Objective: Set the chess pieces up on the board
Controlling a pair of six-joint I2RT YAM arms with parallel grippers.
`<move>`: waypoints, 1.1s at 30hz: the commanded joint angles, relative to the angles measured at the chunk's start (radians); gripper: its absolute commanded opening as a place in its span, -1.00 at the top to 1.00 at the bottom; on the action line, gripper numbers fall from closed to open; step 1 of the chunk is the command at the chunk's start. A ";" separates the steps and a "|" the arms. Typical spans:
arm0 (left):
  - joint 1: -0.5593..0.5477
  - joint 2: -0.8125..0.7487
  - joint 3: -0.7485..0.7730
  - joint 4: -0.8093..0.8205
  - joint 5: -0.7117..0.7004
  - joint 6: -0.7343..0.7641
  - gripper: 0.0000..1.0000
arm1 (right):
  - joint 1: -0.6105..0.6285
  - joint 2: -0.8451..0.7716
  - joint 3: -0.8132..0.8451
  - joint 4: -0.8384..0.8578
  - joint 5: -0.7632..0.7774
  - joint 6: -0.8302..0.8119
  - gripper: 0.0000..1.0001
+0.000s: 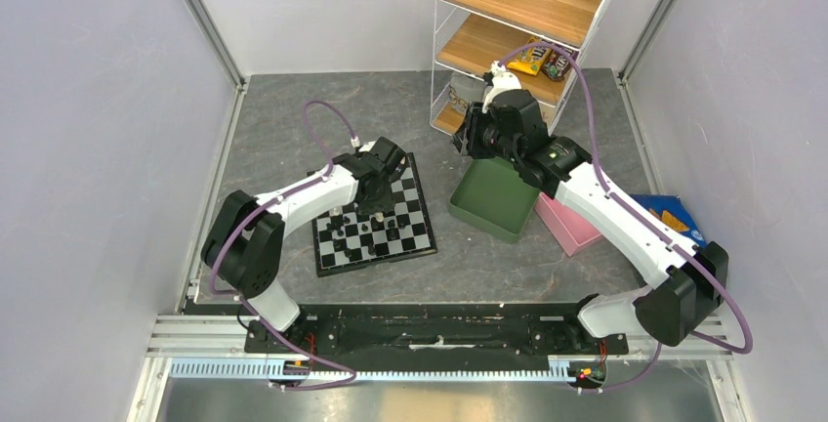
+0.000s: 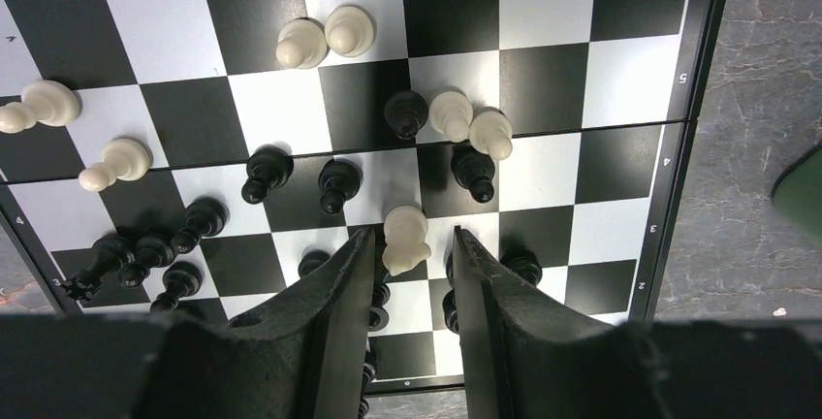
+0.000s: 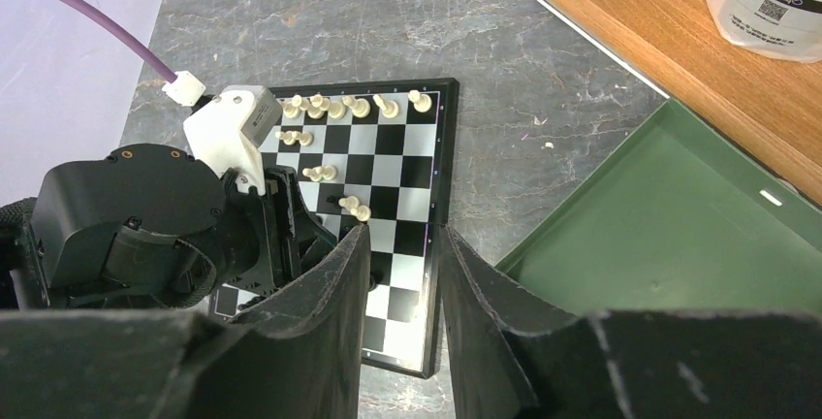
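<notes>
Looking from the top camera, we are finding the board (image 1: pixel 418 222) left of centre on the table (image 1: pixel 293 119), with the green tray (image 1: pixel 493 197) just right of it. Cream and black pieces (image 2: pixel 267 169) are sitting scattered on its squares. The left gripper (image 2: pixel 414 235) is hovering over the board, jaws apart, with a cream piece (image 2: pixel 405 241) between them and a gap showing on its right. The right gripper (image 3: pixel 405 237) is hanging by the tray's upper left corner, jaws apart and empty.
</notes>
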 commanded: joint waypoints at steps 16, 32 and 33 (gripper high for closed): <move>-0.011 0.036 0.057 -0.030 -0.036 0.008 0.27 | -0.012 0.004 -0.002 0.042 -0.013 0.001 0.21; -0.013 -0.015 0.066 -0.048 -0.038 0.014 0.62 | -0.016 0.007 -0.006 0.041 -0.014 -0.001 0.20; -0.013 -0.017 0.067 -0.049 -0.036 0.014 0.63 | -0.017 0.006 -0.006 0.042 -0.014 0.000 0.20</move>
